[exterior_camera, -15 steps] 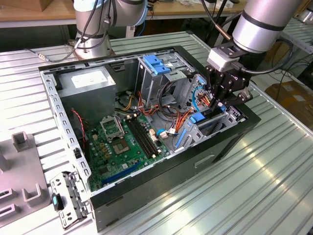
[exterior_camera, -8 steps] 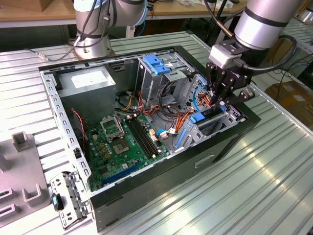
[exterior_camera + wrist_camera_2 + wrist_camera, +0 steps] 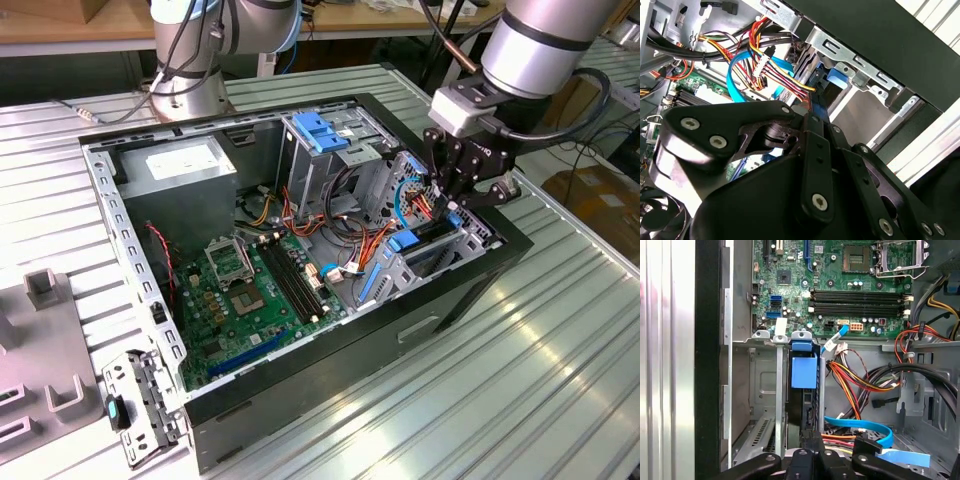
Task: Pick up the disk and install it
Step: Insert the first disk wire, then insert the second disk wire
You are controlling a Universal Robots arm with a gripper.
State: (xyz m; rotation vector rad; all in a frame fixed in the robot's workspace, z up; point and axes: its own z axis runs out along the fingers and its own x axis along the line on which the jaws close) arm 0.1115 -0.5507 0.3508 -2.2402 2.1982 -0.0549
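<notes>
Blue-railed disk edge-up in drive cage

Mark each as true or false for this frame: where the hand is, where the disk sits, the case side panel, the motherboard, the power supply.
1. The hand is over the drive cage. True.
2. The disk lies flat on the table outside the case. False: it stands on edge in a cage slot.
3. The computer case is closed. False: its side is off.
4. The motherboard is exposed. True.
5. The power supply is in the hand. False: it sits in the case corner.
</notes>
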